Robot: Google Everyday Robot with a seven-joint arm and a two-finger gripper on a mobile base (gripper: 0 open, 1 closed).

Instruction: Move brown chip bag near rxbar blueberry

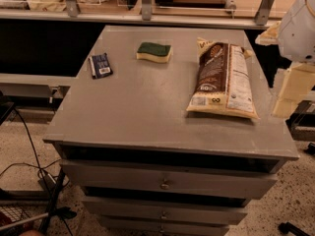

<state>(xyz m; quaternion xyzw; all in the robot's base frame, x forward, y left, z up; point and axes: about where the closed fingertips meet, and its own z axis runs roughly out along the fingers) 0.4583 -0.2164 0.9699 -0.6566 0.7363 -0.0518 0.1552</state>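
The brown chip bag (221,80) lies flat on the right side of the grey cabinet top (147,112), its long side running front to back. The rxbar blueberry (101,65), a small dark blue wrapper, lies near the left edge, far from the bag. My gripper (289,90) shows as cream-coloured parts under a white arm segment (298,26) at the right edge of the view. It is just right of the bag, beside the cabinet's right edge, and holds nothing that I can see.
A green-topped yellow sponge (154,51) lies at the back middle of the top. Drawers (165,183) are below the front edge. A counter with metal posts (145,1) stands behind. Cables (29,166) lie on the floor at left.
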